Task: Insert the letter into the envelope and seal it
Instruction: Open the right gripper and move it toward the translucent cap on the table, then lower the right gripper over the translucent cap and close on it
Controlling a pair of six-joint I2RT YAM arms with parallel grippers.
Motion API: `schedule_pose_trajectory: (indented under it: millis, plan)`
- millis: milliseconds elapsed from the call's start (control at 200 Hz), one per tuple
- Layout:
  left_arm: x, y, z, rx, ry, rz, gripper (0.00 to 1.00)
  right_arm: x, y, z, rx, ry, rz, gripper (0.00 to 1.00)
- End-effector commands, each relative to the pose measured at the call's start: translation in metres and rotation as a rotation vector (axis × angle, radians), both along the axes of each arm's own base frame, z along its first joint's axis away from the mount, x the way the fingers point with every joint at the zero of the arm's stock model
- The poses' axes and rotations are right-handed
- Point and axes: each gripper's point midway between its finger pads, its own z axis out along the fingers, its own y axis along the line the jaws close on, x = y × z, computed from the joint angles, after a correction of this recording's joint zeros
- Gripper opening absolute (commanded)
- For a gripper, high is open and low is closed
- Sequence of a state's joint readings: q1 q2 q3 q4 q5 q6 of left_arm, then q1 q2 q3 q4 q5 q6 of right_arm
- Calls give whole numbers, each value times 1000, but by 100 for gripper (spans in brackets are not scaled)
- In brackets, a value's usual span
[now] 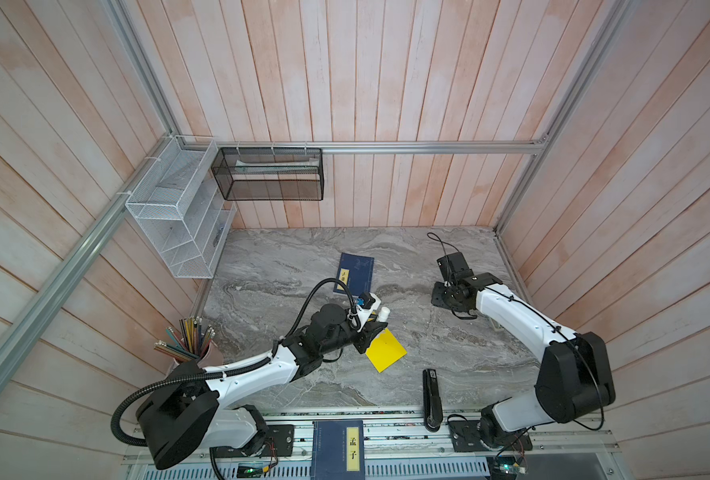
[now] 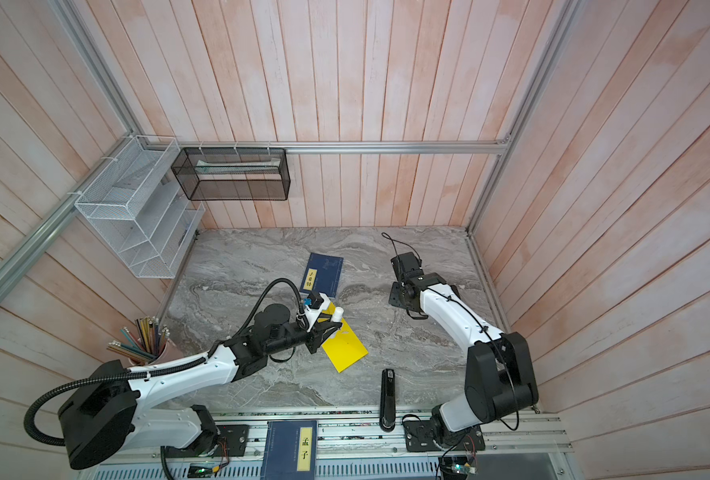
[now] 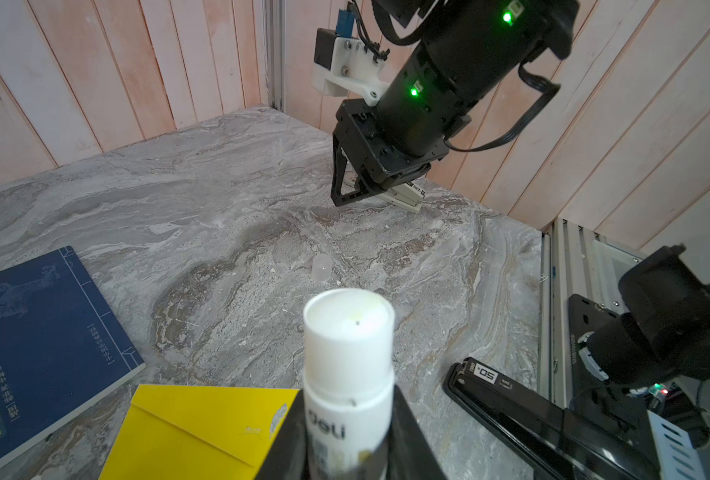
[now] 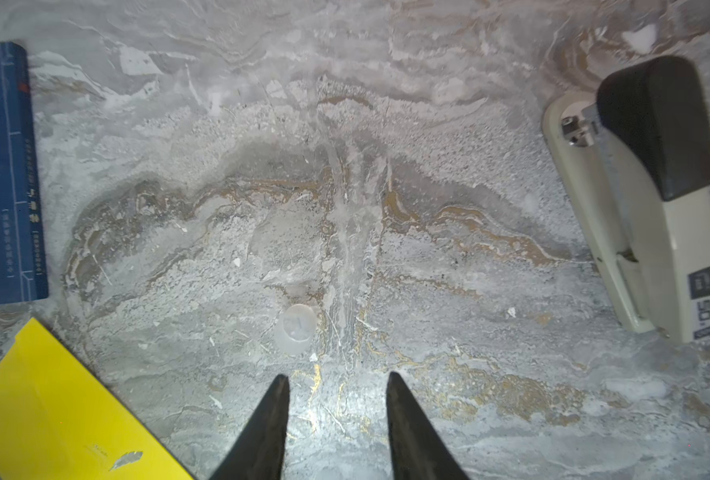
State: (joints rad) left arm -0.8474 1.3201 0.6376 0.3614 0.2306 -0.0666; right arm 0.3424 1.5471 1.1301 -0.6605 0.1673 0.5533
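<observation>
A grey marbled tabletop (image 1: 286, 270) sits inside pale pink plank walls (image 1: 386, 75) framed by aluminium rails. At left, a white wire rack (image 1: 178, 216) and a black mesh basket (image 1: 268, 174) hang on the walls; a cup of pencils (image 1: 195, 345) stands near the tabletop's left edge. The left end effector (image 3: 347, 432), partly closed, grips a white glue stick (image 3: 347, 357) above the yellow envelope (image 1: 386, 350), which lies flat with its flap closed beside a dark blue book (image 1: 355, 274). The letter cannot be seen. A small clear cap (image 4: 295, 328) lies on bare marble. The right end effector (image 4: 338, 388) hovers half open and empty beside a beige stapler (image 4: 644, 199); a black stapler (image 1: 432, 399) lies at the front edge.
</observation>
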Motion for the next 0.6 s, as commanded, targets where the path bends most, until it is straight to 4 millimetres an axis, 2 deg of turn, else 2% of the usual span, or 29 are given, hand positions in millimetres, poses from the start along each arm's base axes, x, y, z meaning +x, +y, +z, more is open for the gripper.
schedule_pose_trajectory:
  millis: [0, 220, 415, 595]
  plan:
    - [-1, 1, -9, 34, -16, -7, 0, -4, 10, -7, 33, 93, 36, 39]
    - [-3, 6, -20, 68, -9, 1, 0, 0, 19, -16, 41, 132, 54, 38]
    - [-6, 8, -28, 72, 8, -2, 0, -2, 25, -31, 42, 182, 66, 39]
    - [-6, 9, -28, 63, 5, 1, 0, -3, 30, -40, 31, 213, 77, 39]
